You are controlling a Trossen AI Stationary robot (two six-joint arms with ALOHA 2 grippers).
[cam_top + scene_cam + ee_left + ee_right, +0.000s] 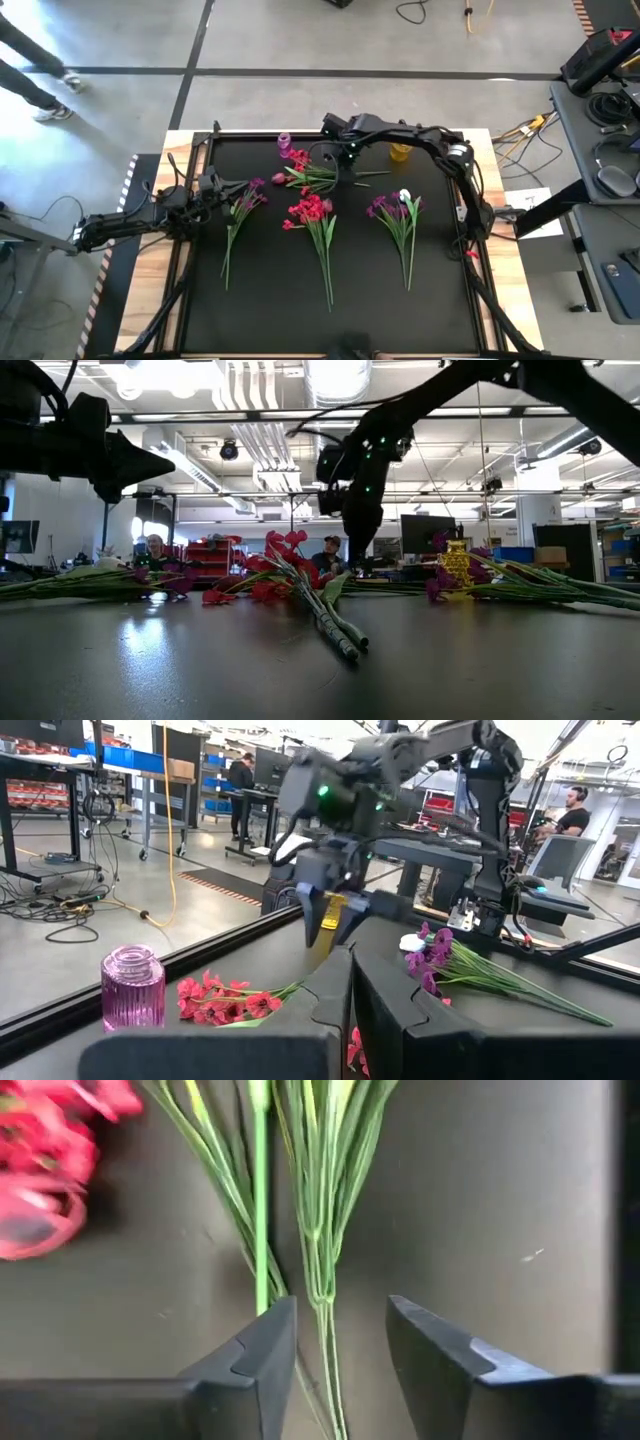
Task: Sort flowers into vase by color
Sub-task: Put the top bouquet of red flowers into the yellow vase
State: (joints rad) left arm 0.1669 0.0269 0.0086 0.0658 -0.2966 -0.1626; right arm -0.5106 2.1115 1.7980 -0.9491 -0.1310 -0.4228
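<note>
Several flower bunches lie flat on the black table. A red-pink bunch (305, 172) lies near the far edge, its blooms (45, 1170) toward the pink vase (284, 142). My right gripper (340, 1315) points down over this bunch's green stems (322, 1230), open, one finger on either side of them; I cannot tell if it touches them. A second red bunch (315, 215) lies mid-table. A purple bunch with white buds (400, 215) lies to the right. Another purple bunch (245, 200) lies beside my left gripper (222, 185), which is shut and empty at the left.
The pink glass vase (132, 985) and a yellow vase (400, 152) stand at the table's far edge, on either side of my right gripper. The near half of the table holds only stem ends. People sit and stand in the room beyond the table.
</note>
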